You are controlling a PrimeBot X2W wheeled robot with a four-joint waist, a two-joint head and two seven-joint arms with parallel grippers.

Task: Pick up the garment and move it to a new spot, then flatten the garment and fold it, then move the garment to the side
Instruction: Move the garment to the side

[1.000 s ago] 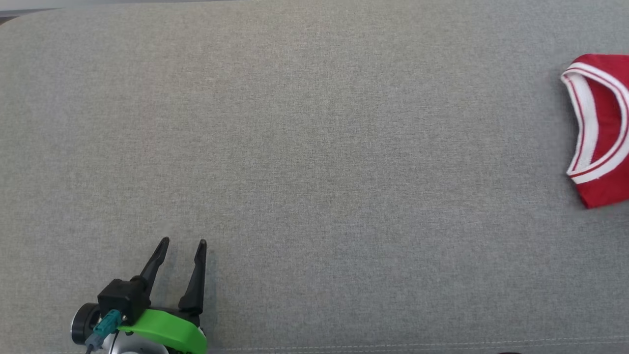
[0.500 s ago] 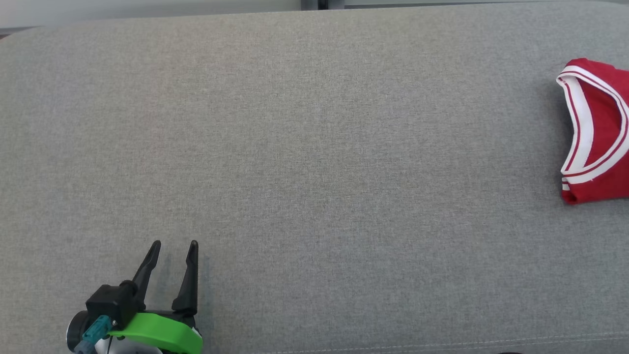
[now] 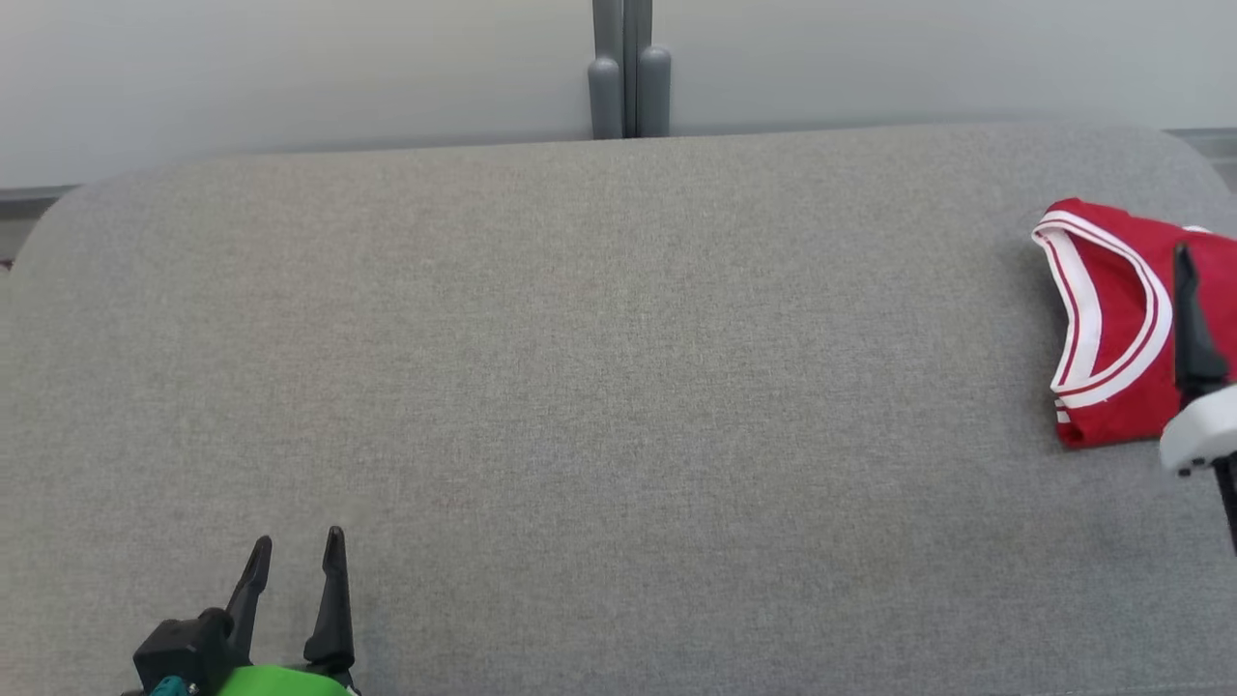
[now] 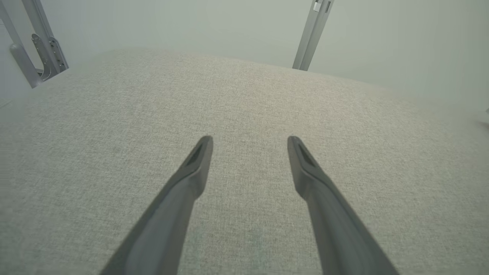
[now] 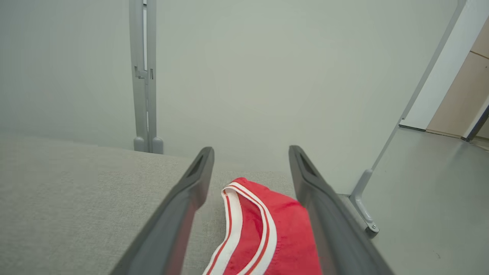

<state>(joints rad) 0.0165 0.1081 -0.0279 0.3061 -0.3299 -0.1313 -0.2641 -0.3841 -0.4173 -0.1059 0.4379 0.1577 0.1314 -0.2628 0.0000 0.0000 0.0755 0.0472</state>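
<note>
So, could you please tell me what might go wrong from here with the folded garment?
The red garment lies near the right-hand corner of the table, so a nudge could slide it off. The right gripper is open well above it; a finger might snag the white-trimmed collar and spoil the fold when the arm moves.

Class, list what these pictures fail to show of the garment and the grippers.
Garment: head view, right edge cuts it off; right wrist view, bottom edge and fingers cover part. Full outline unknown.
Right gripper: head view, right edge hides its second finger.
Left gripper: head view, bottom edge cuts its wrist.
</note>
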